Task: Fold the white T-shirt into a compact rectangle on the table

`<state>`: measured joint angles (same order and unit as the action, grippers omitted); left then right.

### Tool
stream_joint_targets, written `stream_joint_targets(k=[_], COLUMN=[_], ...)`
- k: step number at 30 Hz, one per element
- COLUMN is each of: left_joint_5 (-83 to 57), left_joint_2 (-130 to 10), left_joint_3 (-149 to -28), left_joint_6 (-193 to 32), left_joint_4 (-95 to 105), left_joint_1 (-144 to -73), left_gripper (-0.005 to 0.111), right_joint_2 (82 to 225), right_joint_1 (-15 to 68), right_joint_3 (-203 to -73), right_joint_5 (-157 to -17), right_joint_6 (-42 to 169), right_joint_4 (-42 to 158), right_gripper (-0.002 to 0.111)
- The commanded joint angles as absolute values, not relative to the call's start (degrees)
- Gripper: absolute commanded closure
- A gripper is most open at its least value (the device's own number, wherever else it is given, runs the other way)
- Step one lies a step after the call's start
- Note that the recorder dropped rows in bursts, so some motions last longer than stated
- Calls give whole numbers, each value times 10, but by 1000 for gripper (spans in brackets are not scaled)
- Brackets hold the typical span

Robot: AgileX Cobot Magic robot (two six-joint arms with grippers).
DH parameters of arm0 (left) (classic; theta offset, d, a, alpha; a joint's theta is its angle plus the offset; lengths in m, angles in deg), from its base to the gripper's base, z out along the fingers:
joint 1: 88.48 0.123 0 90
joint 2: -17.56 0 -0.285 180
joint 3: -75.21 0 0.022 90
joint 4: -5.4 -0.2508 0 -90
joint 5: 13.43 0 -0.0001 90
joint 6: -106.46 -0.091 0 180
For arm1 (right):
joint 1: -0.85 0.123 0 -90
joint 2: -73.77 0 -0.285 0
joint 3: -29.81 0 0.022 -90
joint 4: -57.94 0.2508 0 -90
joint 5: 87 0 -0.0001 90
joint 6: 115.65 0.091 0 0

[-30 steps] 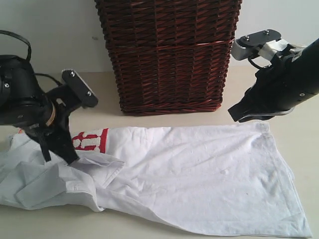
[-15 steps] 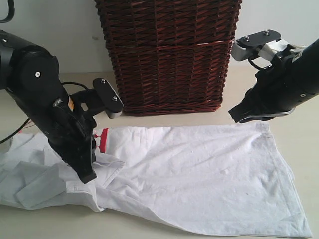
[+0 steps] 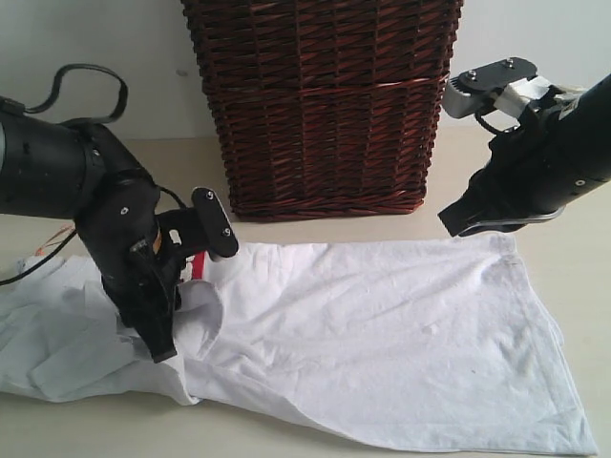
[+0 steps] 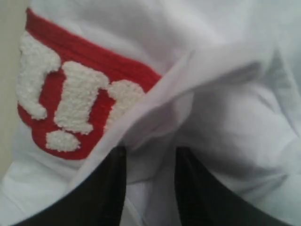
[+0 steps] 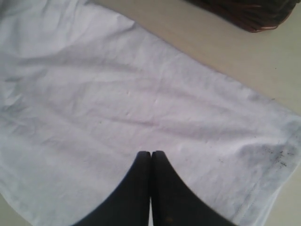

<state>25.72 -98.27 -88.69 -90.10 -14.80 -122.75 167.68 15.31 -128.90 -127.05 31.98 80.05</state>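
The white T-shirt [image 3: 382, 324] is laid flat on the table [image 3: 578, 267], in front of the dark wicker basket [image 3: 325, 105], which stands at the far middle. The body of the shirt is spread smooth toward the right, with the hem at the right end. The left end is bunched in loose folds.

The left gripper [image 3: 160, 342] is pointed down into the bunched left part, just near of a sliver of red lettering [image 3: 198, 267]. A flap of cloth is raised beside it. In the left wrist view, the two black fingers [image 4: 101, 193] are seen a little apart, with a fold of white cloth lying in the gap between them (fuzzy white letters on red [image 4: 70, 94] lie close by). That fold is not yet clamped.

The right gripper [image 3: 463, 221] is held above the far right corner of the shirt, near the basket's right side. In the right wrist view, its fingers [image 5: 141, 188] are pressed together tip to tip, with nothing between them. Smooth cloth is seen under them, and bare table [image 5: 211, 42] and the basket's base [image 5: 254, 12] beyond the shirt's far edge. They are not in contact with the cloth.
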Motion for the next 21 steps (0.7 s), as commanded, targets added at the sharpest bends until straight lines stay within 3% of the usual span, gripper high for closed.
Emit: stream_joint_targets(k=[1, 3, 4, 6, 12, 21], left_joint_5=[241, 228, 227, 227, 240, 249], left_joint_2=[-1001, -1001, -1001, -1001, -1001, -998], left_joint_3=[-891, -893, -901, -916, -942, -942], left_joint_6=[-884, -884, -877, -843, -735, -658], left_joint_4=[-189, -200, -206, -230, -358, -417], left_joint_1=[-1229, -1229, -1229, -1229, -1244, -1245], left_gripper=[91, 106, 106, 102, 73, 72], right_joint_2=[1674, 1674, 1674, 1674, 1674, 1674], right_joint_1=[155, 155, 155, 155, 155, 155], right_joint_3=[-1288, -1288, -1288, -1288, -1288, -1288], right_joint_5=[-1263, -1263, -1263, -1263, -1262, -1262], right_joint_6=[313, 313, 313, 313, 313, 313], right_joint_4=[801, 801, 801, 801, 801, 802], right_gripper=[108, 108, 108, 108, 108, 108])
